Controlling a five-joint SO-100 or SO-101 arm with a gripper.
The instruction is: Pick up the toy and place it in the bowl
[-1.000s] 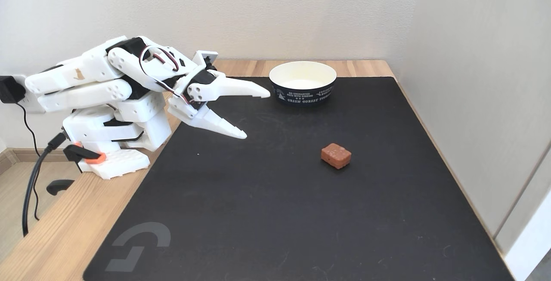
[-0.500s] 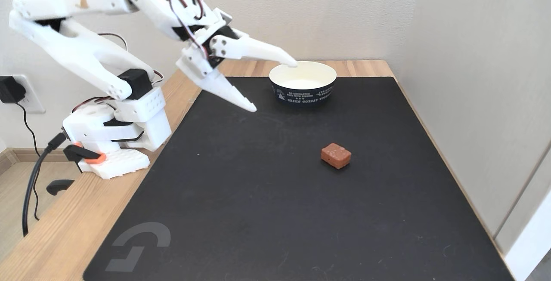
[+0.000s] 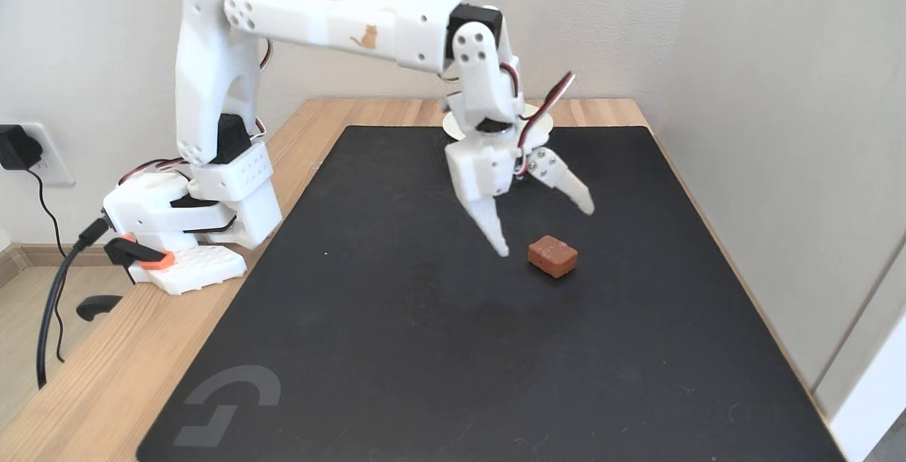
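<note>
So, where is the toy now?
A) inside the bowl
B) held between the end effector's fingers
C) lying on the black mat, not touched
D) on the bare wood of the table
C: the toy lies on the black mat, and the open end effector hangs above it without touching.

One fixed view, raised at the tabletop's [image 3: 99, 384] near edge, angled down toward the back wall. Mid-range; arm base [image 3: 191, 235] at left, mat [image 3: 425, 349] central.

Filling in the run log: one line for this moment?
phase: approach | gripper: open, above toy | toy: on mat, ungrasped | bowl: behind arm
</note>
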